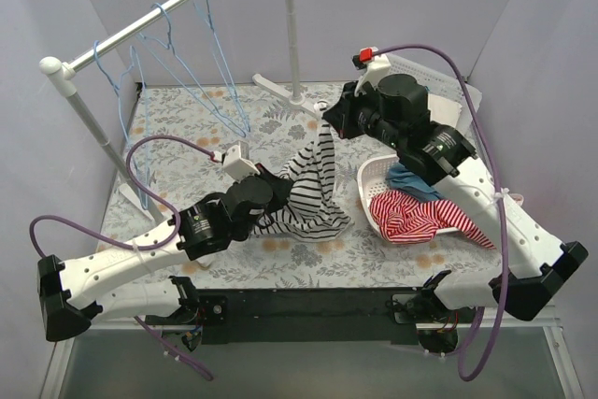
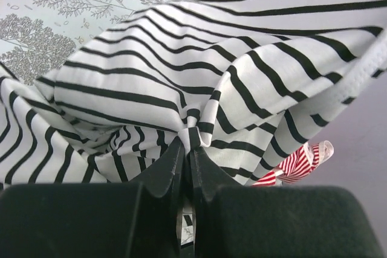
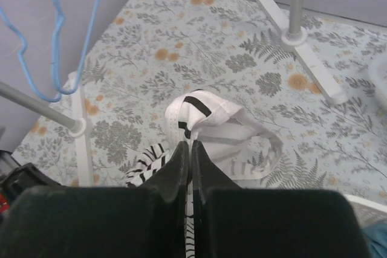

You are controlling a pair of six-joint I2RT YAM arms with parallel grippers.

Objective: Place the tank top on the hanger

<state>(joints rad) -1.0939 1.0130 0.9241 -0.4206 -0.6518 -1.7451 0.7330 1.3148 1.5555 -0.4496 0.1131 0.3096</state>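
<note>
The tank top [image 1: 313, 189], white with thin black stripes, hangs in the air between both grippers above the table's middle. My left gripper [image 1: 273, 184] is shut on a bunched fold of its body [image 2: 188, 132]. My right gripper [image 1: 327, 117] is shut on a shoulder strap [image 3: 199, 110] and holds it higher. Several light-blue wire hangers [image 1: 210, 53] hang from the rail at the back left, apart from both grippers. Parts of the hangers [image 3: 54, 34] show in the right wrist view.
A white clothes rail [image 1: 159, 16] on a stand crosses the back left; its post [image 1: 291, 25] and foot [image 3: 302, 46] stand at the back middle. A white basket [image 1: 374, 175] at the right holds a red-and-white striped garment [image 1: 425, 217] and a teal cloth [image 1: 411, 179].
</note>
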